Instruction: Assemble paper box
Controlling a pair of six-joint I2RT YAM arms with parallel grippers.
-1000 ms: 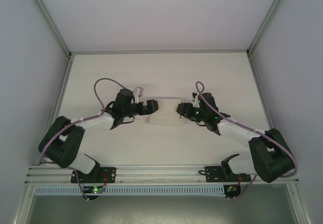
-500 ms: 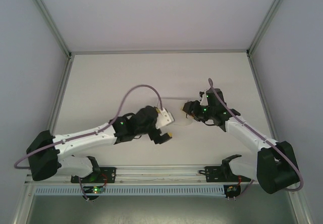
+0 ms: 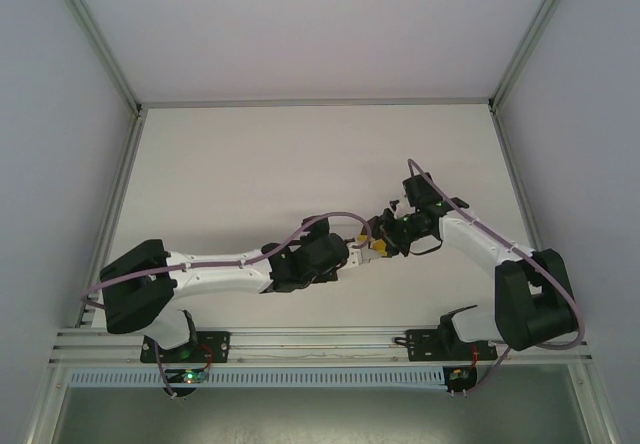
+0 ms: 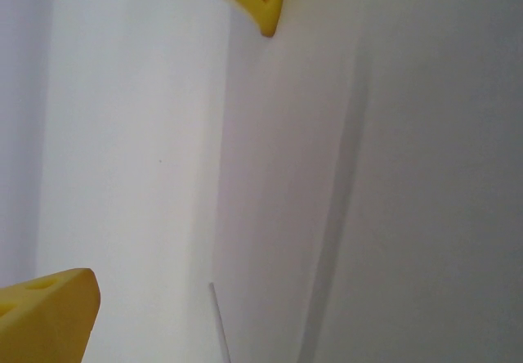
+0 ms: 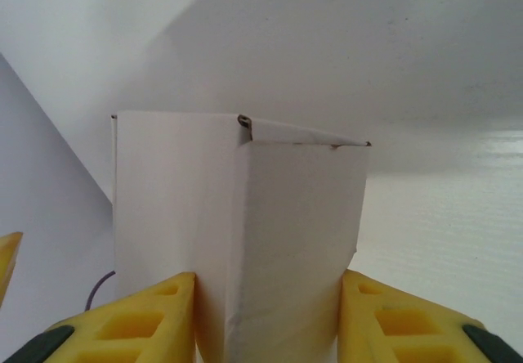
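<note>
The paper box (image 5: 245, 232) is plain white, the fingers (image 5: 131, 322) bright yellow, the bench (image 3: 250, 164) white, and the arms (image 3: 215, 269) black-and-white with lilac cables (image 3: 335, 215).

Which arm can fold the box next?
Probably the left. The right gripper is shut on the paper box, busy holding it, while the left gripper stands wide open and empty close beside it.

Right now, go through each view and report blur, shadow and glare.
Top external view: even light, sharp, no glare on the table. Left wrist view: left fingers blurred at the frame edges, a soft grey shadow band down the white surface. Right wrist view: box crisp, one face slightly shaded; right fingers slightly soft.
</note>
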